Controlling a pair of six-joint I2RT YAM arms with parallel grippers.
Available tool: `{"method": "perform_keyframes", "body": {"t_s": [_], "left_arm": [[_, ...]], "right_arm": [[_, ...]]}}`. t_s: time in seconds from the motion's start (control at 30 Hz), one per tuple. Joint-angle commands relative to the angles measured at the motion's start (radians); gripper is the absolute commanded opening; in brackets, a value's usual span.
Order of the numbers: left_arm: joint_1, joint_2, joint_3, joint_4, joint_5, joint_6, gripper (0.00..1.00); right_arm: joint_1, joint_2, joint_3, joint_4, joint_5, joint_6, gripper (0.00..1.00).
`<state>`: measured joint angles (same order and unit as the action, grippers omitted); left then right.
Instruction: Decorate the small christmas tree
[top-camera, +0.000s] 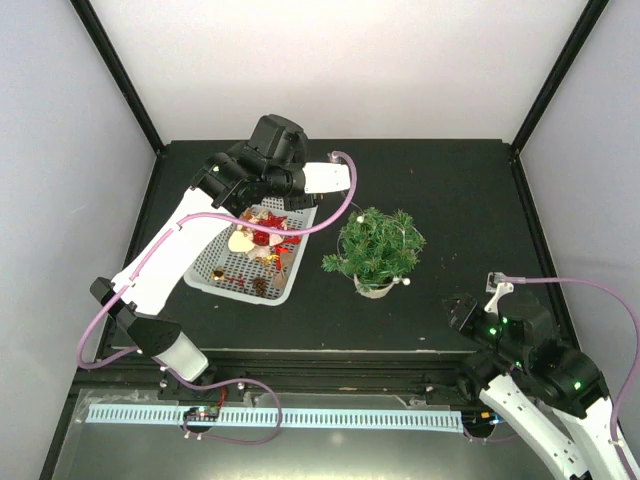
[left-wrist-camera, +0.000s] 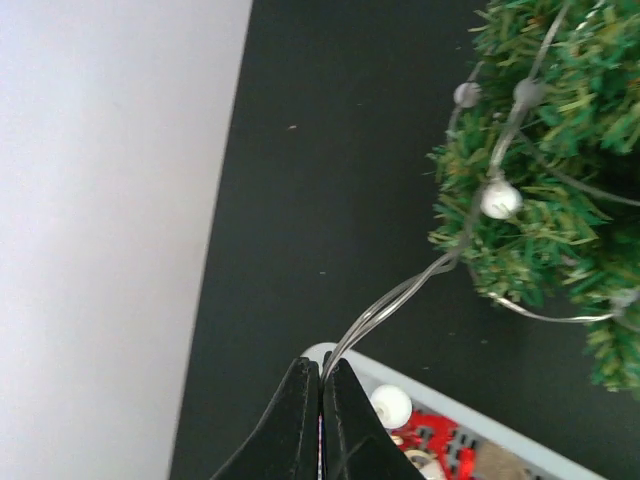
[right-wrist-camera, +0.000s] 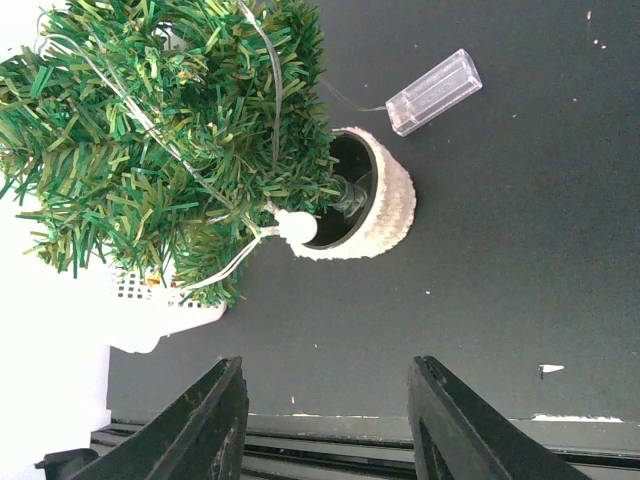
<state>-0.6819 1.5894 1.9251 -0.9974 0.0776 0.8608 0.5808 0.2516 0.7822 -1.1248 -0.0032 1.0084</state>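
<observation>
Left gripper (left-wrist-camera: 321, 368) pressed together, pinching thin silvery light wire (left-wrist-camera: 392, 303) above white mesh basket (top-camera: 235, 291) at table's left. Wire runs rightward into small christmas tree (top-camera: 379, 243), standing mid-table, upright in whitish textured pot (right-wrist-camera: 388, 205). Right gripper (right-wrist-camera: 327, 378) spread, empty, near-right of tree, roughly as close. Needles bushy; bulbs (left-wrist-camera: 499, 200) round, white; clear battery case (right-wrist-camera: 434, 92) beside pot.
</observation>
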Motion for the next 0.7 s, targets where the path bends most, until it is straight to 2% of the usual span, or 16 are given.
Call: {"method": "perform_keyframes", "body": {"t_s": [0.0,0.2,0.4,0.67], "left_arm": [[0.005,-0.051,0.003,-0.095,0.096,-0.089,0.02],[-0.002,-0.118,-0.020,-0.203,0.236,-0.133,0.02],[-0.042,-0.143,-0.036,-0.359,0.351,-0.110,0.08],[-0.167,-0.152,-0.133,-0.351,0.411,-0.146,0.10]], "right_arm": [[-0.006,0.015,0.000,0.029,-0.002,-0.019,0.46],[-0.005,0.012,-0.017,0.038,-0.003,-0.017,0.46],[-0.005,0.023,-0.025,0.054,-0.005,-0.019,0.46],[-0.006,0.056,-0.019,0.075,-0.006,-0.029,0.46]]}}
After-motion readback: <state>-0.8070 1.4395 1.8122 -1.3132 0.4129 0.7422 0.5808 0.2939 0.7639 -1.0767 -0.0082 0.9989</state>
